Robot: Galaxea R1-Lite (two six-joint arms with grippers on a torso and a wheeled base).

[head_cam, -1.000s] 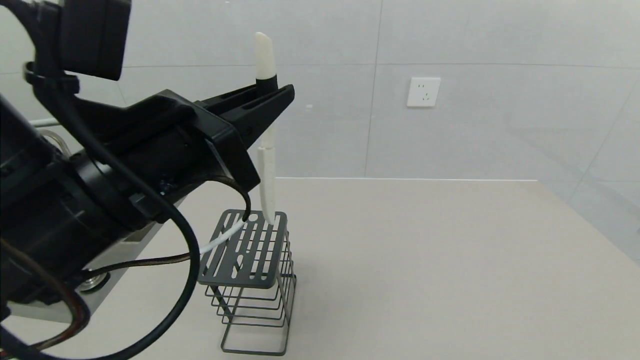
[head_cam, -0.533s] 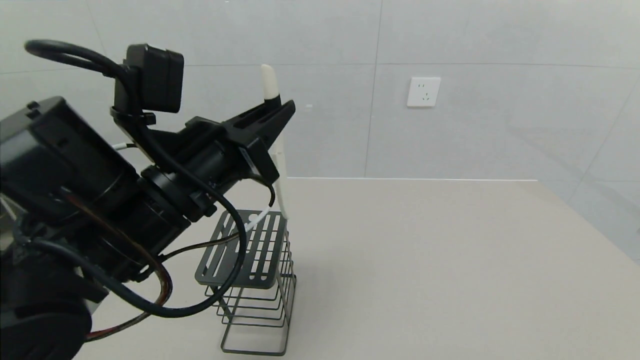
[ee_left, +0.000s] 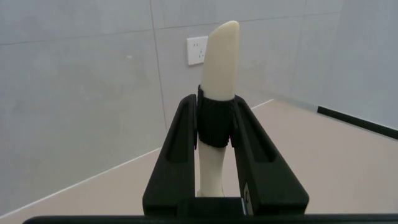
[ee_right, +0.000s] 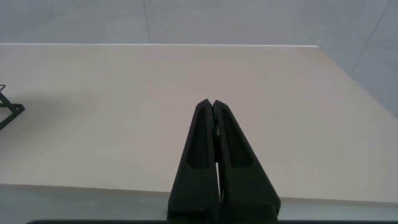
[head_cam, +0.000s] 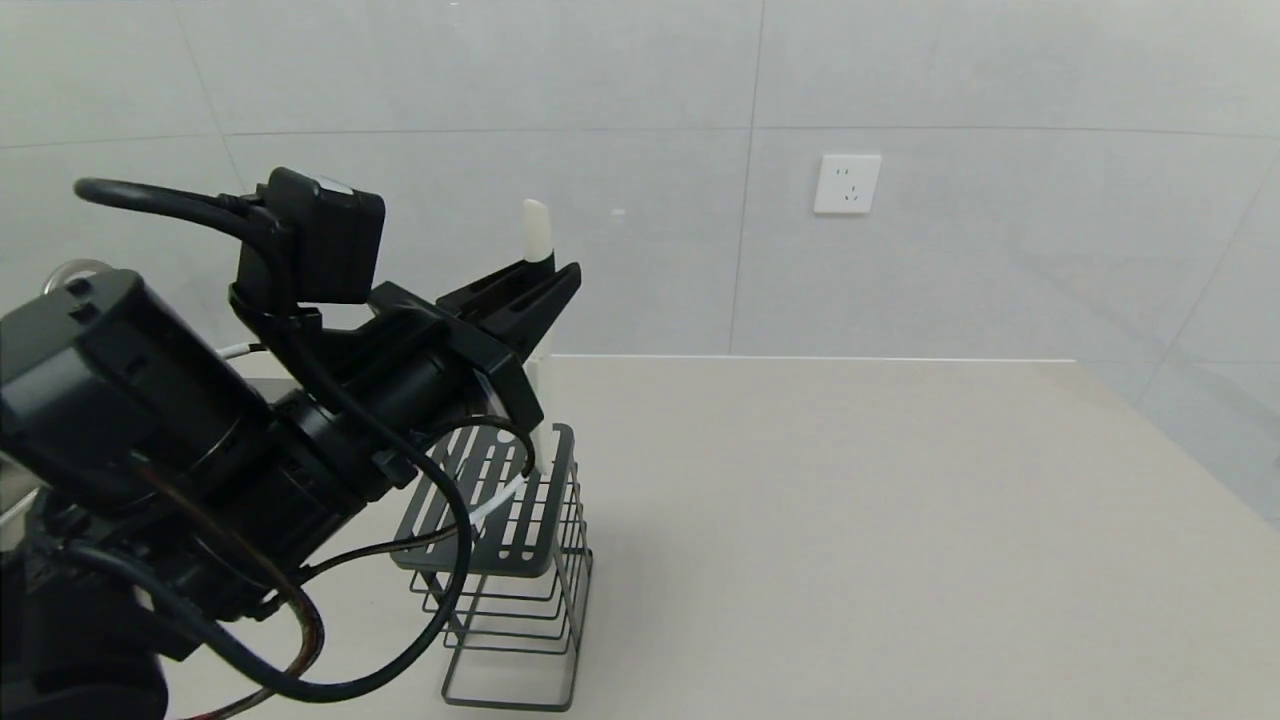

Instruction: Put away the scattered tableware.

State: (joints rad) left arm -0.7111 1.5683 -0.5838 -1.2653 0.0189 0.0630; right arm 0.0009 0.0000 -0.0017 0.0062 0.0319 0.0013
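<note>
Now lower, the left claw [head_cam: 560,275] grips the white utensil [head_cam: 537,228], tip at the slotted rack [head_cam: 515,545]; right claw [ee_right: 212,104] closed.

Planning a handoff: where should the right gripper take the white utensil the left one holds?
Probably the free top end of the white utensil, coming in level from the robot's right. It stands upright, the left gripper clamps its upper part, and its lower end is at the slotted rack.

text: none legible | labels: none | numbers: none | signs: none
</note>
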